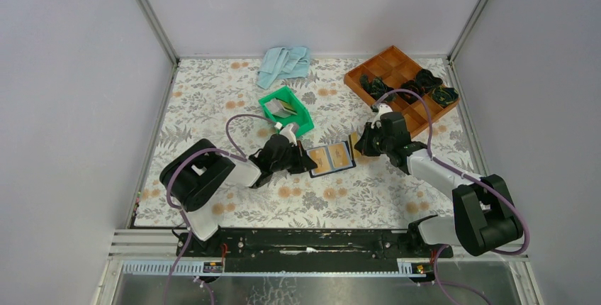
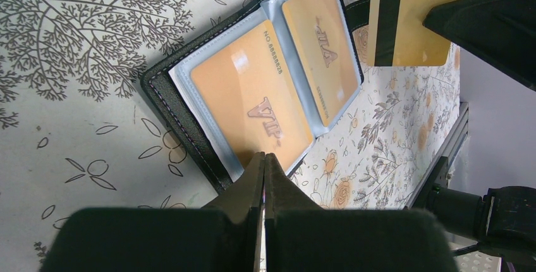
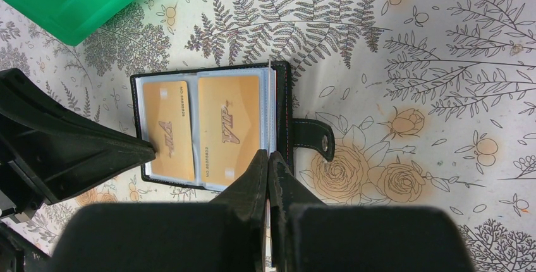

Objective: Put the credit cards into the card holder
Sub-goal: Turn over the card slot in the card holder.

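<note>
Floral-print surface (image 1: 212, 198), grey-walled enclosure. Card holder (image 3: 286, 95) lies open at centre btw. both arms, with two credit cards (image 3: 229, 123) already sleeved. L claw (image 2: 264, 160) is clenched, tip on holder's edge. Whether it pinches a sleeve (image 2: 270, 14): cannot tell. R claw (image 3: 268, 158) is clenched on a third card (image 2: 411, 12), just beside holder's tab end.

Risks:
- Card corner misses the sleeve mouth, then buckles or slips in the grip.
- Holder skids if L claw's hold is weak.
</note>
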Motion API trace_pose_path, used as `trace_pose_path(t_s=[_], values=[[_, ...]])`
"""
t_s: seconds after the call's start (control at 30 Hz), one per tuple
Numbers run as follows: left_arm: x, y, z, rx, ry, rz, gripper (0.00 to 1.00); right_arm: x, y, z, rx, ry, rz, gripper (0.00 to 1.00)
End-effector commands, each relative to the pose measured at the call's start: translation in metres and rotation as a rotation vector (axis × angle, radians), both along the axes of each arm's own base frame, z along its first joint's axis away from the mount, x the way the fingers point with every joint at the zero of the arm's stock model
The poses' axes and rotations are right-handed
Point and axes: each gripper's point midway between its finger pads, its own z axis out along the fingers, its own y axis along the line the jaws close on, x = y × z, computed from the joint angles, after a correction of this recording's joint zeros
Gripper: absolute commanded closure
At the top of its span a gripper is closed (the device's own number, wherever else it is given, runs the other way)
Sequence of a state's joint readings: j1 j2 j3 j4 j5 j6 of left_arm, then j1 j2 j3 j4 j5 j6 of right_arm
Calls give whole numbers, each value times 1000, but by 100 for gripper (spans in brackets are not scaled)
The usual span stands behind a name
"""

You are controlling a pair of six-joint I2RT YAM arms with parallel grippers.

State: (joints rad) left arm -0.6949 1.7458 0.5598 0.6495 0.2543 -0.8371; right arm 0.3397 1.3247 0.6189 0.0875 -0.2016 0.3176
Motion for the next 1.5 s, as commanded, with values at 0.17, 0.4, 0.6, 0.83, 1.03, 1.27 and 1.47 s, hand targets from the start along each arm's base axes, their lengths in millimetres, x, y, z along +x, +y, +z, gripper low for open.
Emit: trace_pose_path(t_s=[0.17, 0.4, 0.6, 0.83, 1.03, 1.27, 1.47], values=[[3, -2, -4, 20, -14, -3, 100, 3, 1, 6, 4, -27, 9, 100], [4, -4, -3, 14, -14, -4, 100, -1, 4, -3, 16, -7, 22, 100], [5, -5, -2, 11, -15, -7, 100, -4, 7, -8, 18, 3, 27, 100], [4, -5, -4, 14, -12, -8, 100, -7, 18, -8, 37, 5, 45, 100], [4, -4, -5, 20, -9, -8, 100, -7, 28, 4, 39, -20, 60, 100], [4, -4, -6, 22, -10, -9, 100, -8, 40, 17, 41, -45, 81, 100], [4, -4, -6, 27, -9, -5, 100, -10, 64, 25, 35, -60, 124, 100]])
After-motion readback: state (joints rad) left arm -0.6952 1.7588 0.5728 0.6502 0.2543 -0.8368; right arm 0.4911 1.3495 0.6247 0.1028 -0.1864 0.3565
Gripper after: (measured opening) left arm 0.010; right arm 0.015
